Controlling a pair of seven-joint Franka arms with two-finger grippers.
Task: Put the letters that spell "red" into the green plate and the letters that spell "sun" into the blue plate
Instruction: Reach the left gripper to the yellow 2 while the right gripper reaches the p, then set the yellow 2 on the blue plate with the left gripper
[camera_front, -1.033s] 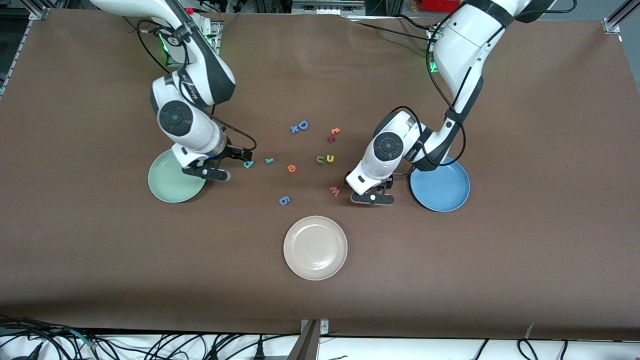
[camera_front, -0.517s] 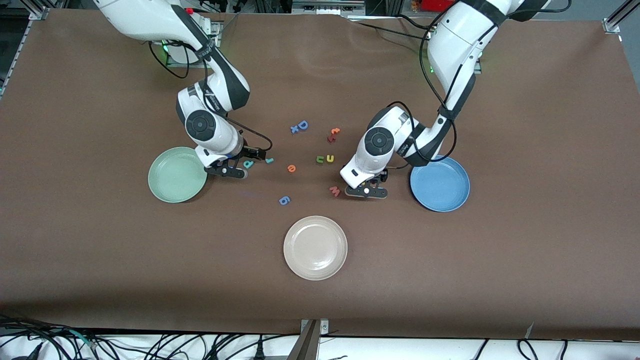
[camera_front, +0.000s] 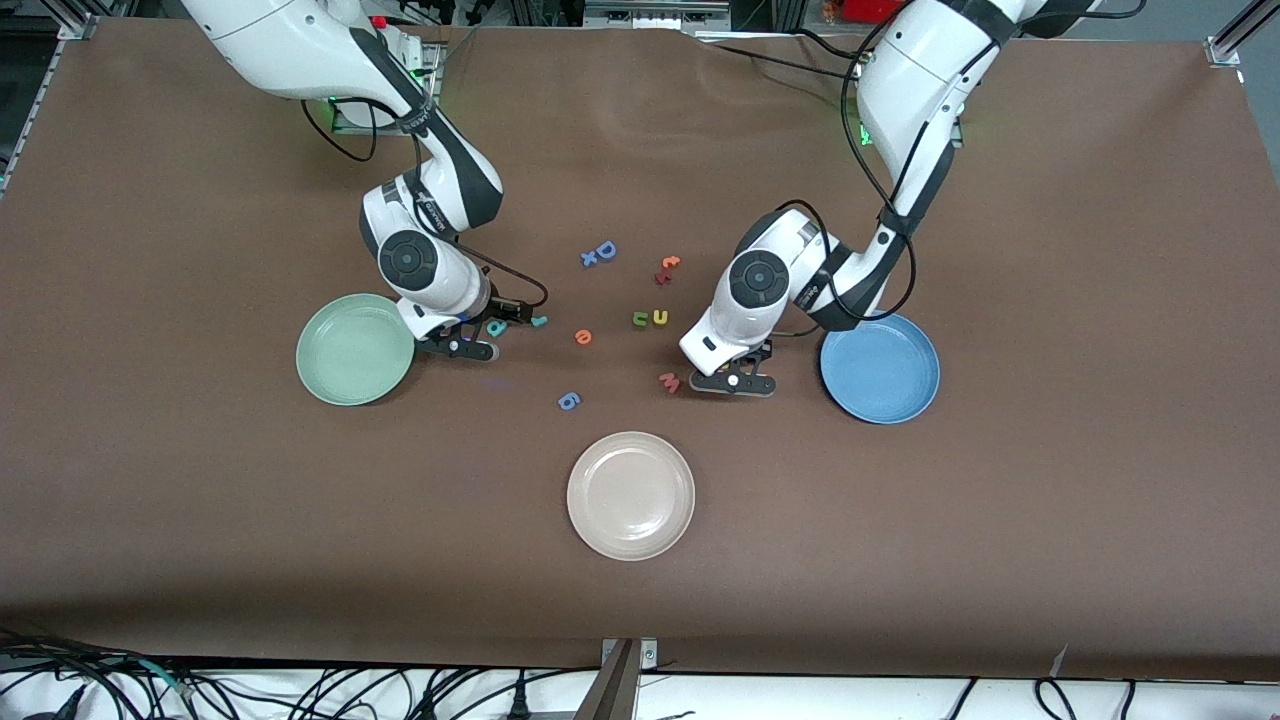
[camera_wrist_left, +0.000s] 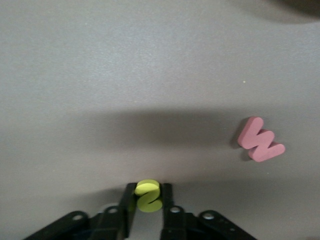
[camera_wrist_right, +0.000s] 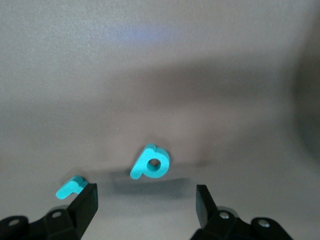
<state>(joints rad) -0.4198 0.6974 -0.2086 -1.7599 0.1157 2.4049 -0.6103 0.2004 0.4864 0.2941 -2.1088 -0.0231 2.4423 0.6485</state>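
Note:
My left gripper is down at the table between the pink "w" and the blue plate, shut on the yellow "s". In the left wrist view the "s" is pinched upright in the left gripper. My right gripper hangs open beside the green plate, just short of the teal "d". The right wrist view shows the "d" ahead of the open right gripper, with the teal "r" by one fingertip. The "r", orange "e", green "n" and yellow "u" lie mid-table.
The pink "w" lies close beside my left gripper. A blue "6" piece and a cream plate sit nearer the front camera. A blue "D" and a red and orange pair lie farther from it.
The left gripper has shut on the yellow "s". The right arm has moved from over the green plate's edge toward the teal "d" and "r".

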